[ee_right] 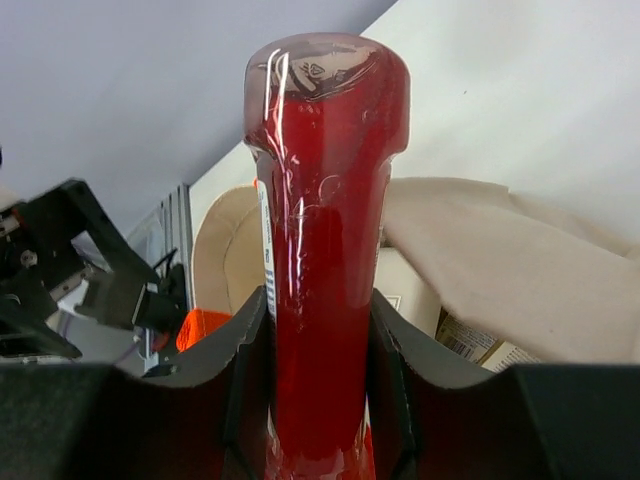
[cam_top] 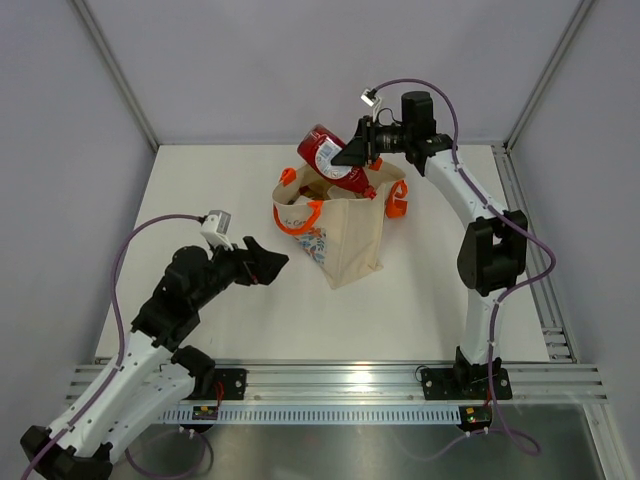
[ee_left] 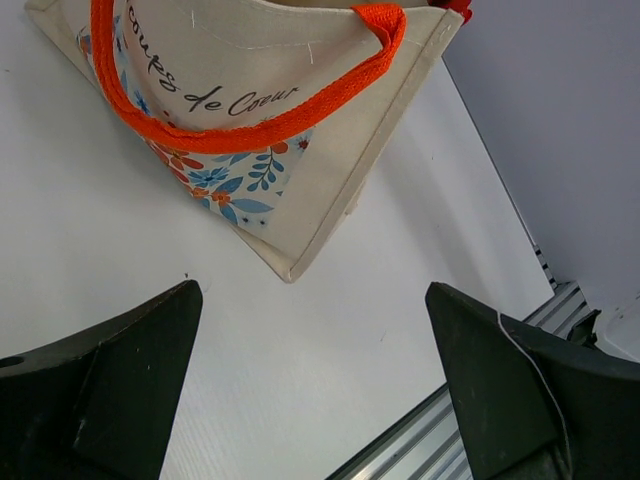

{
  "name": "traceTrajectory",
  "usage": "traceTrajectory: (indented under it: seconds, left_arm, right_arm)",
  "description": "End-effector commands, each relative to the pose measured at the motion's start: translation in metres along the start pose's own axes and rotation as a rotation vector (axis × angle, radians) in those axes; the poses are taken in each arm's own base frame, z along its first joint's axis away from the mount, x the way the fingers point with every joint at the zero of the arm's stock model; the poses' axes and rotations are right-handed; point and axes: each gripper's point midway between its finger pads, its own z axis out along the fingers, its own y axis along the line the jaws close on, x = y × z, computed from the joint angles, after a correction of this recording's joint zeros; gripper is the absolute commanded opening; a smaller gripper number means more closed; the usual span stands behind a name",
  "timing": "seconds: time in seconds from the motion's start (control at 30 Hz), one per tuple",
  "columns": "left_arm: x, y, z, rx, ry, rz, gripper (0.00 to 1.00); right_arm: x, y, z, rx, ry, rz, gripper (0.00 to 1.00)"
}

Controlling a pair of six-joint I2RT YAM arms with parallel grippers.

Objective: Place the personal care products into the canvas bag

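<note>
The glossy, see-through red bottle [ee_right: 325, 200] is clamped in the right gripper [ee_right: 318, 320], canvas bag [cam_top: 350, 240] just beneath it, and the left gripper [ee_left: 312, 292] is left gaping.

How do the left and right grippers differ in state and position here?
The left gripper has its jaws wide open and empty; the right gripper has them shut on the red plastic squeeze bottle. The left hovers beside the cream canvas bag with orange handles; the right is over its mouth. Both are black.

Red bottle [cam_top: 322, 152], cream bag [cam_top: 356, 240], orange handles [ee_left: 230, 135], blue-orange floral print [ee_left: 215, 190].
</note>
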Motion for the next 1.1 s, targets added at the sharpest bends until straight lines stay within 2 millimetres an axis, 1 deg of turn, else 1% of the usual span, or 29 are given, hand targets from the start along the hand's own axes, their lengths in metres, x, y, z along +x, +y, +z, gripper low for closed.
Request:
traceTrajectory:
  seconds: [0.0, 0.03, 0.07, 0.1, 0.13, 0.17, 0.2, 0.23, 0.27, 0.3, 0.33, 0.37, 0.43, 0.47, 0.5, 0.53, 0.57, 0.63, 0.67, 0.7, 0.73, 0.77, 0.8, 0.83, 0.87, 0.93, 1.0, 1.03, 1.07]
  left_arm:
    - [-0.013, -0.008, 0.006, 0.032, -0.035, 0.014, 0.99]
    - [-0.014, -0.01, 0.007, 0.038, -0.035, 0.016, 0.99]
    - [-0.014, -0.01, 0.009, 0.036, -0.029, 0.018, 0.99]
    - [-0.014, -0.011, 0.01, 0.039, -0.029, 0.018, 0.99]
    - [-0.014, -0.011, 0.011, 0.042, -0.028, 0.018, 0.99]
    - [-0.014, -0.011, 0.011, 0.043, -0.026, 0.018, 0.99]
    - [-0.014, -0.011, 0.012, 0.043, -0.024, 0.018, 0.99]
    - [-0.013, -0.011, 0.012, 0.043, -0.023, 0.018, 0.99]
    - [-0.015, -0.012, 0.012, 0.045, -0.025, 0.018, 0.99]
    - [-0.014, -0.012, 0.012, 0.044, -0.022, 0.019, 0.99]
    - [-0.014, -0.011, 0.011, 0.038, -0.022, 0.02, 0.99]
    - [-0.015, -0.011, 0.011, 0.037, -0.023, 0.022, 0.99]
    - [-0.015, -0.01, 0.009, 0.031, -0.03, 0.021, 0.99]
    - [-0.014, -0.008, 0.008, 0.029, -0.03, 0.019, 0.99]
    - [-0.013, -0.008, 0.008, 0.028, -0.032, 0.018, 0.99]
    - [-0.014, -0.008, 0.007, 0.03, -0.04, 0.017, 0.99]
    - [-0.014, -0.008, 0.007, 0.032, -0.043, 0.016, 0.99]
    - [-0.013, -0.008, 0.008, 0.031, -0.041, 0.017, 0.99]
    - [-0.013, -0.007, 0.009, 0.03, -0.038, 0.02, 0.99]
    - [-0.015, -0.009, 0.009, 0.037, -0.043, 0.022, 0.99]
    - [-0.014, -0.009, 0.011, 0.035, -0.034, 0.029, 0.99]
    - [-0.016, -0.01, 0.011, 0.037, -0.034, 0.034, 0.99]
    - [-0.016, -0.01, 0.012, 0.037, -0.027, 0.036, 0.99]
    - [-0.019, -0.012, 0.012, 0.039, -0.031, 0.043, 0.99]
    - [-0.019, -0.012, 0.012, 0.038, -0.026, 0.045, 0.99]
    - [-0.02, -0.012, 0.012, 0.035, -0.026, 0.047, 0.99]
    - [-0.019, -0.012, 0.01, 0.034, -0.03, 0.045, 0.99]
    - [-0.018, -0.01, 0.01, 0.029, -0.034, 0.039, 0.99]
    - [-0.018, -0.01, 0.009, 0.03, -0.038, 0.038, 0.99]
  right_arm:
    - [-0.024, 0.074, -0.016, -0.142, -0.017, -0.295, 0.0]
    - [-0.02, 0.073, -0.014, -0.145, -0.008, -0.358, 0.0]
    - [-0.013, 0.073, -0.015, -0.145, 0.011, -0.35, 0.0]
    - [-0.011, 0.077, -0.015, -0.162, 0.016, -0.379, 0.0]
    - [-0.01, 0.074, -0.015, -0.16, 0.02, -0.417, 0.0]
    - [-0.009, 0.076, -0.015, -0.159, 0.033, -0.418, 0.0]
    - [-0.005, 0.07, -0.012, -0.163, 0.047, -0.419, 0.0]
    - [-0.006, 0.067, -0.012, -0.163, 0.054, -0.453, 0.0]
    - [-0.008, 0.073, -0.015, -0.165, 0.071, -0.447, 0.0]
    - [-0.003, 0.066, -0.013, -0.166, 0.089, -0.447, 0.0]
    - [-0.008, 0.067, -0.015, -0.169, 0.086, -0.516, 0.0]
    - [-0.002, 0.066, -0.016, -0.162, 0.109, -0.5, 0.0]
    - [-0.002, 0.064, -0.019, -0.155, 0.121, -0.578, 0.0]
    - [0.007, 0.062, -0.021, -0.142, 0.156, -0.558, 0.0]
    - [0.009, 0.059, -0.021, -0.143, 0.17, -0.625, 0.0]
    - [0.007, 0.059, -0.023, -0.133, 0.181, -0.659, 0.0]
    - [0.018, 0.053, -0.024, -0.113, 0.231, -0.64, 0.0]
    - [0.025, 0.05, -0.019, -0.105, 0.287, -0.734, 0.0]
    - [0.037, 0.039, -0.017, -0.072, 0.353, -0.734, 0.0]
    - [0.041, 0.035, -0.013, -0.063, 0.381, -0.771, 0.0]
    - [0.047, 0.038, -0.005, -0.068, 0.405, -0.794, 0.01]
    - [0.049, 0.031, -0.001, -0.039, 0.433, -0.821, 0.02]
    - [0.049, 0.032, 0.003, -0.034, 0.443, -0.842, 0.04]
    - [0.05, 0.038, 0.011, -0.04, 0.447, -0.866, 0.15]
    - [0.045, 0.037, 0.014, -0.017, 0.445, -0.896, 0.25]
    - [0.04, 0.047, 0.022, -0.015, 0.432, -0.911, 0.38]
    - [0.037, 0.051, 0.026, -0.003, 0.417, -0.876, 0.45]
    - [0.03, 0.054, 0.026, 0.006, 0.4, -0.873, 0.5]
    - [0.027, 0.055, 0.026, 0.017, 0.393, -0.862, 0.62]
